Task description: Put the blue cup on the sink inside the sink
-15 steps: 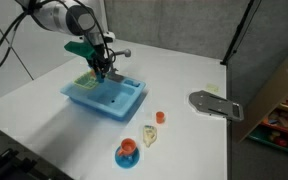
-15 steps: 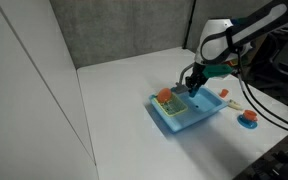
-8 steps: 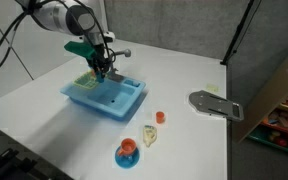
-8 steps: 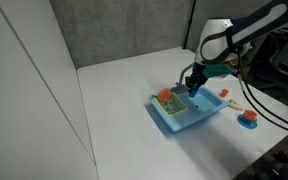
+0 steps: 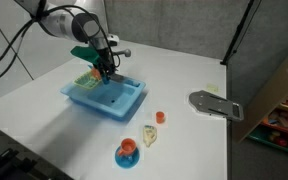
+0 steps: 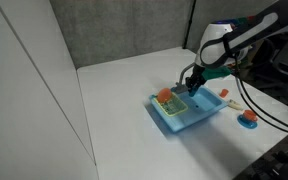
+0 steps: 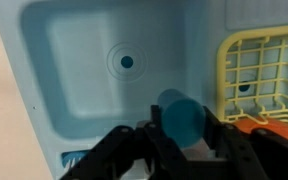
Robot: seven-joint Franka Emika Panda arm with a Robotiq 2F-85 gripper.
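My gripper [image 7: 181,140] is shut on the blue cup [image 7: 180,118], a small blue cylinder held between the black fingers. It hangs over the basin of the light blue sink [image 7: 79,55], near the round drain [image 7: 126,62]. In both exterior views the gripper [image 5: 105,70] [image 6: 190,84] is low over the sink [image 5: 124,103] [image 6: 179,118]; the cup shows as a small blue piece at the fingertips there.
A yellow rack [image 7: 264,75] fills the sink's side compartment, with an orange object [image 6: 165,95] in it. On the table lie a round blue plate with an orange cup [image 5: 128,153], a small orange piece [image 5: 160,116], a pale piece [image 5: 150,136] and a grey tool [image 5: 214,103].
The gripper has shifted slightly over the sink, still holding the cup. Nothing else has moved.
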